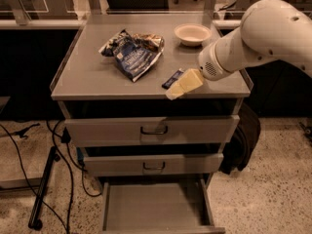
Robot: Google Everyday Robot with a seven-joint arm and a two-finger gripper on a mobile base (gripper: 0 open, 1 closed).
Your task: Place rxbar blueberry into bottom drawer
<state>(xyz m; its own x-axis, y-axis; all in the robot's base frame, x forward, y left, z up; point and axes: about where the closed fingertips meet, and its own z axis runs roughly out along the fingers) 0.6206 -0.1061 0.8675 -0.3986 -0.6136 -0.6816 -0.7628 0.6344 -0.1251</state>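
The rxbar blueberry point(171, 79), a small dark navy bar, lies on the cabinet top point(92, 72) near its front edge, right of centre. My gripper point(178, 88), pale yellow at the end of the white arm point(253, 38), comes in from the right. It sits low over the bar's right end and covers part of it. The bottom drawer point(151, 206) is pulled out, and its plain grey floor shows nothing in it.
A wrinkly blue-and-silver chip bag point(132, 52) lies left of the bar. A white bowl point(192, 33) stands at the back right of the top. The two upper drawers point(153, 129) are closed. Cables and a black stand point(44, 189) lie on the floor at left.
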